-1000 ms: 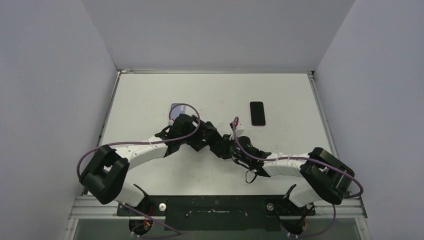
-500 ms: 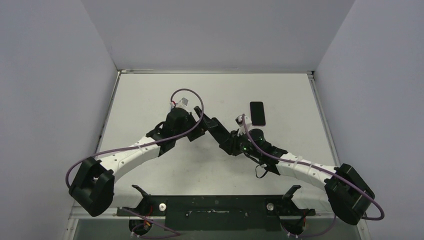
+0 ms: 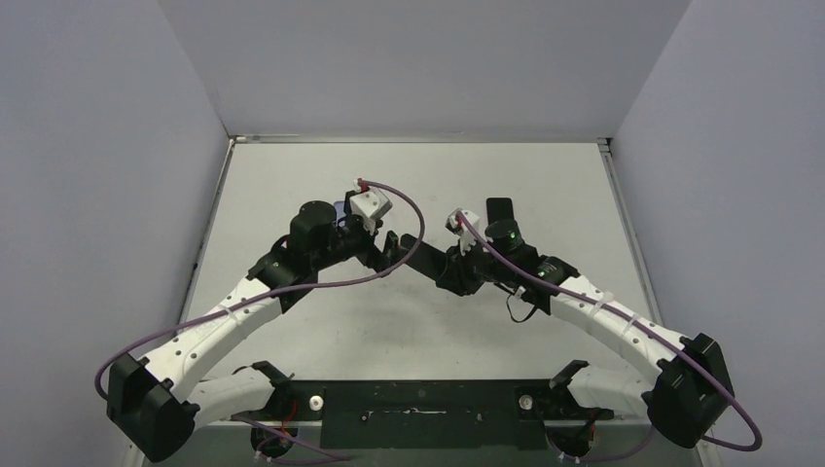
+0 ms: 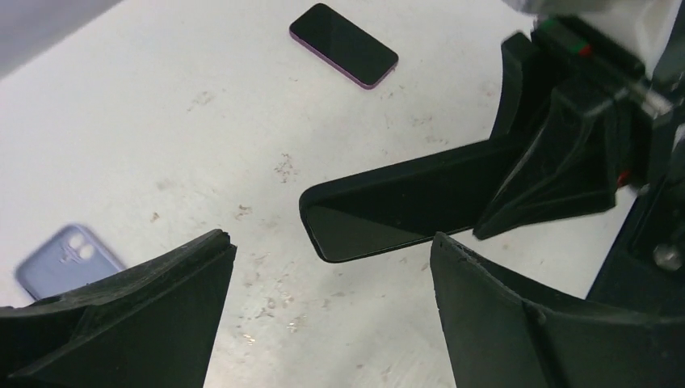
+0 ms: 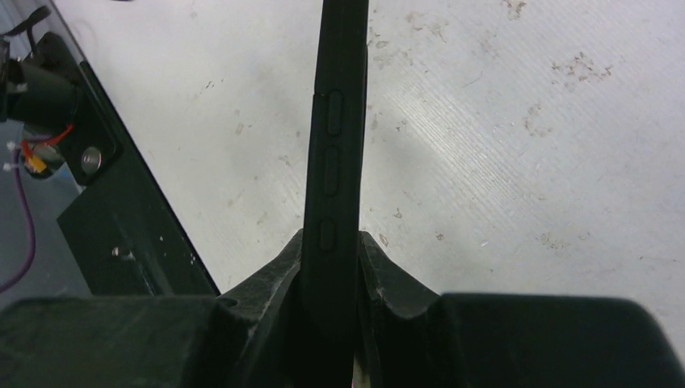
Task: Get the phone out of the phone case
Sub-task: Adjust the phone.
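Observation:
My right gripper (image 3: 459, 273) is shut on one end of a black phone case (image 3: 420, 257) and holds it above the table, pointing left. In the right wrist view the case (image 5: 340, 121) stands edge-on between my jaws (image 5: 331, 242), its side buttons showing. A dark glossy screen (image 4: 363, 230) shows in the case in the left wrist view. My left gripper (image 3: 387, 249) is open at the case's free end. Its fingers (image 4: 331, 241) sit either side of the case's corner and do not touch it.
A dark phone with a purple rim (image 4: 343, 44) lies flat at the back right of the table (image 3: 500, 212). A lavender phone or case (image 4: 65, 259), camera side up, lies at the back left, mostly hidden under my left arm in the top view (image 3: 340, 208).
Both arms have risen higher above the table, with the black case still between them. The left wrist has swung up and left of the case's end.

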You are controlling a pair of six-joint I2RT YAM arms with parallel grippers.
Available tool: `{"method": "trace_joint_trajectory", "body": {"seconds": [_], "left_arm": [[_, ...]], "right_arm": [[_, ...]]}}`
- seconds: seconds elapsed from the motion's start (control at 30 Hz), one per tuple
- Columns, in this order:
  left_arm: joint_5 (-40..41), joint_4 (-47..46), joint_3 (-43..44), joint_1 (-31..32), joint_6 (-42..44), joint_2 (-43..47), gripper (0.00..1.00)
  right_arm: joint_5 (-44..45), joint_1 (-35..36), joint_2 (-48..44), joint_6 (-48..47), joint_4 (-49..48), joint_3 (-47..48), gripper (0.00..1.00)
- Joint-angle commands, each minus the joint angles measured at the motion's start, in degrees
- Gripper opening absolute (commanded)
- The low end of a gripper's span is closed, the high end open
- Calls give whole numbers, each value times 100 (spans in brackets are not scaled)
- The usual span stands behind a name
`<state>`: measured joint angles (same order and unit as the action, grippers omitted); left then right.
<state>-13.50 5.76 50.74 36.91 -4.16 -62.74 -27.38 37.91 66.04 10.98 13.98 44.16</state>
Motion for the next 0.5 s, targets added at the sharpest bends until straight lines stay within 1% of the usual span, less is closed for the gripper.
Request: {"method": "trace_joint_trajectory", "body": {"seconds": [0.0, 0.1, 0.23, 0.37, 0.47], "left_arm": [[-922, 432, 288, -10, 2169, 223, 88], [-1572, 616, 352, -8, 2781, 263, 88], [-2339, 1050, 656, 7, 3189, 70, 88], [-2987, 1298, 861, 38, 3229, -158, 86], [-3292, 1492, 921, 77, 3229, -278, 85]], "right_arm": [[-576, 42, -153, -922, 440, 664, 0], [-687, 199, -113, -1364, 760, 880, 0], [-626, 573, -49, -1952, 1052, 1040, 0], [-653, 770, -66, -2474, 1045, 1058, 2], [-584, 788, -107, -2713, 1015, 1104, 2]]}}
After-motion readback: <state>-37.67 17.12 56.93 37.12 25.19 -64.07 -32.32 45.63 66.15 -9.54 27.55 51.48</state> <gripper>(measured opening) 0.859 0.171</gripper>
